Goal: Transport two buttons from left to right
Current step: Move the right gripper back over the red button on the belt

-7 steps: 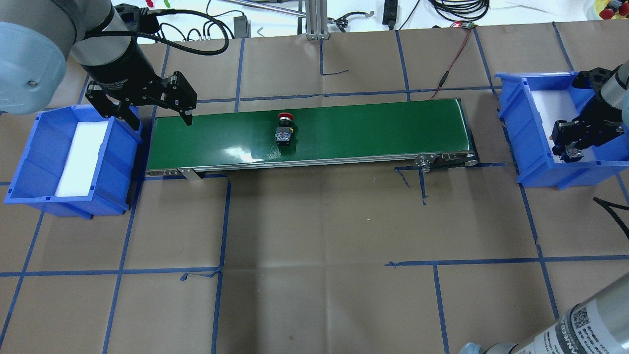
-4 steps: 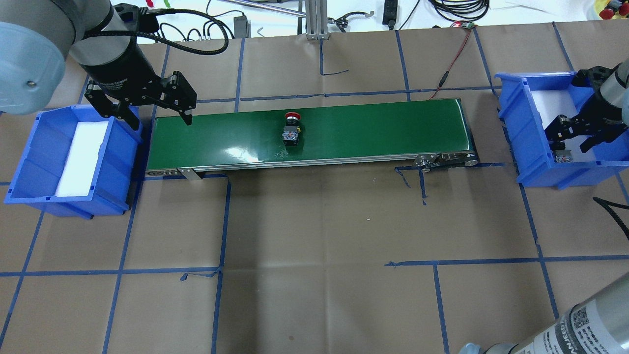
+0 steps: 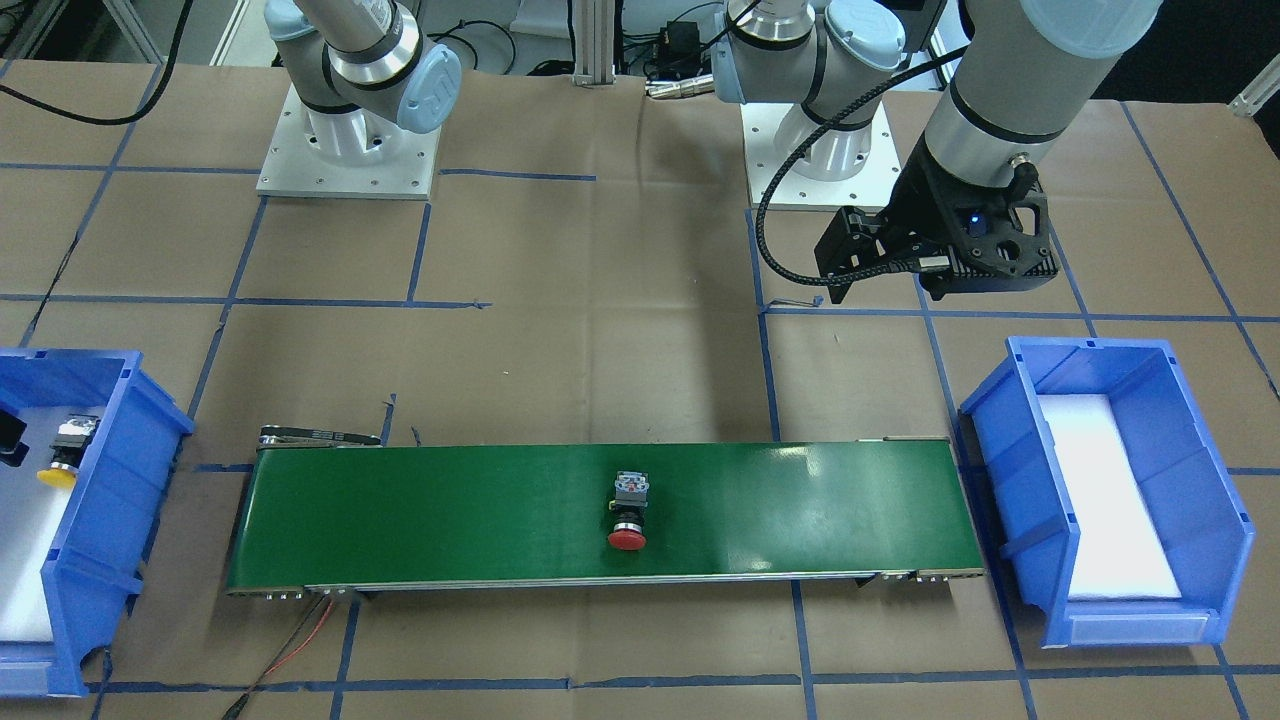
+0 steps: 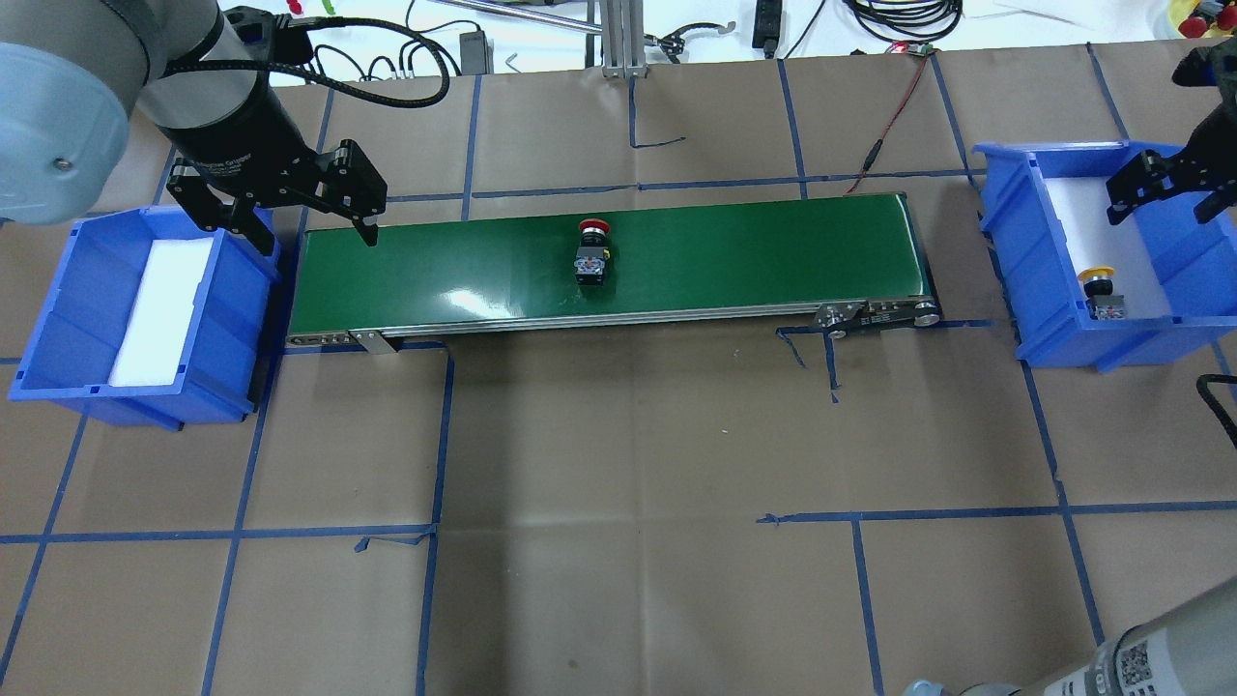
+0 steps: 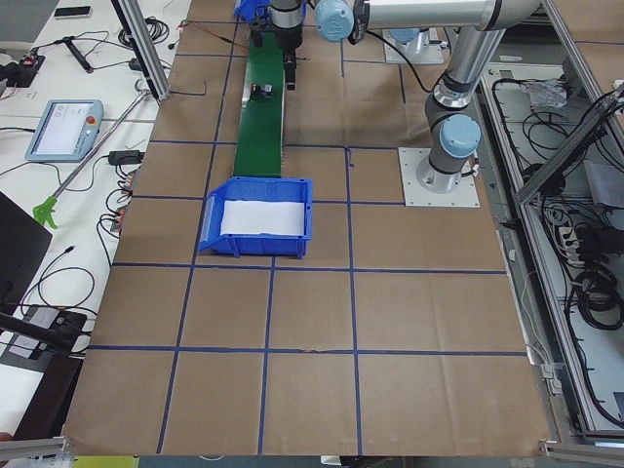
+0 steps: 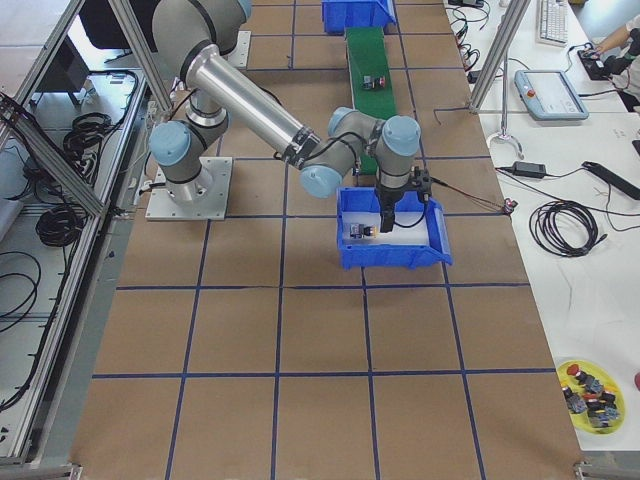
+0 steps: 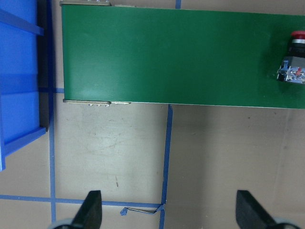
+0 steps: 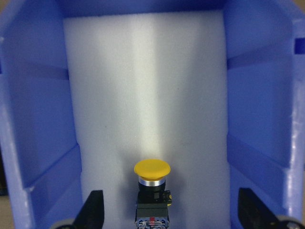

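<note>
On white foam [image 8: 143, 86], round yellow button [image 8: 152, 168]

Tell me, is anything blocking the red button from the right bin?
Nothing visible. The belt is bare from the red button to its right end, and the bin there has room beside the yellow button.

Glossy green conveyor belt [image 4: 725, 251] on a bench [image 4: 618, 435] papered matt brown.
The blue bin [image 8: 257, 95] looks like smooth plastic, lined with white foam [image 8: 147, 86]; the yellow button [image 8: 151, 168] has a smooth cap above a shiny metal ring.
</note>
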`<state>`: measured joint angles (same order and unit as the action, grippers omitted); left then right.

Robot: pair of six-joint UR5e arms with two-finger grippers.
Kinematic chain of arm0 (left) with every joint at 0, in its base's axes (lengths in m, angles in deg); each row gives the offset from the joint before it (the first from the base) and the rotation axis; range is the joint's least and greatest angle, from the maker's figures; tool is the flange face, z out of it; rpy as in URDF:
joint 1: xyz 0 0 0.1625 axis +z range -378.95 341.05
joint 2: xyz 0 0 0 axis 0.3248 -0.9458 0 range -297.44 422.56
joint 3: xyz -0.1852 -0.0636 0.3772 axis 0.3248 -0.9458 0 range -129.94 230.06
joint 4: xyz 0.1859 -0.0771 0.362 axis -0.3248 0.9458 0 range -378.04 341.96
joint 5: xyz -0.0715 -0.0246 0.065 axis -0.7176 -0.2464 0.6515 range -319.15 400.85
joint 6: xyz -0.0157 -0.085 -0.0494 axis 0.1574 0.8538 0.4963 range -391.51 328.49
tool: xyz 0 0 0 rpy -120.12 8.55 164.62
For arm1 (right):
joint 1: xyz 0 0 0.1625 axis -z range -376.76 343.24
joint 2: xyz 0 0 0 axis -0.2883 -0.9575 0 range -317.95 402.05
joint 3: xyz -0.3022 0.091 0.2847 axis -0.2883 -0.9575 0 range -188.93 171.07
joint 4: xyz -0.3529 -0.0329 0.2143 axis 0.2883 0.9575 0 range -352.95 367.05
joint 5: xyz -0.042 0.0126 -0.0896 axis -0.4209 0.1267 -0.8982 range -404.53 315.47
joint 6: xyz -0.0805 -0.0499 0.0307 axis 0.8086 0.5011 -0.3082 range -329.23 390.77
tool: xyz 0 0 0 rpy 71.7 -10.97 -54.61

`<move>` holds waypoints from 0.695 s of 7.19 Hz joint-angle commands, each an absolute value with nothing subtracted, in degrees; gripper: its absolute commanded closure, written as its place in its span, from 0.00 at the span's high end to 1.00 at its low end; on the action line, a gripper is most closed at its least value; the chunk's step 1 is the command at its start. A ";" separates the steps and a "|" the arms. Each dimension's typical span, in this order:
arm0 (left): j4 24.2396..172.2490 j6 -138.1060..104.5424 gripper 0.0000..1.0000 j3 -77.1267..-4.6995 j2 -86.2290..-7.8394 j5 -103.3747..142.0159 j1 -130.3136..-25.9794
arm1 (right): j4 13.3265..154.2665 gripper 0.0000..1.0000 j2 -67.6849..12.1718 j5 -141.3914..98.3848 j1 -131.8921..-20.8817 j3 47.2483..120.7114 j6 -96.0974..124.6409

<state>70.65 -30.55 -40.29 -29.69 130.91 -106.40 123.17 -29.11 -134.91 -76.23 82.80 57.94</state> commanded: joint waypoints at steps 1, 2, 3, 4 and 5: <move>70.65 -30.55 1.00 -40.30 -29.73 130.94 -106.40 | 119.58 1.00 -35.26 -133.57 -79.05 79.69 57.93; 70.65 -30.55 1.00 -40.30 -29.73 130.94 -106.40 | 117.98 1.00 -36.77 -129.30 -82.81 76.71 57.76; 70.65 -30.55 1.00 -40.30 -29.73 130.94 -106.40 | 115.79 1.00 -37.05 -128.64 -86.24 74.42 56.19; 70.65 -30.55 1.00 -40.30 -29.73 130.94 -106.40 | 111.94 1.00 -37.22 -128.64 -89.23 74.13 52.17; 70.65 -30.55 1.00 -40.38 -29.73 130.94 -106.40 | 110.08 1.00 -37.40 -128.64 -91.70 74.04 44.82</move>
<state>70.65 -30.55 -40.32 -29.72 130.94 -106.40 113.05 -37.08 -128.88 -88.33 74.59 51.83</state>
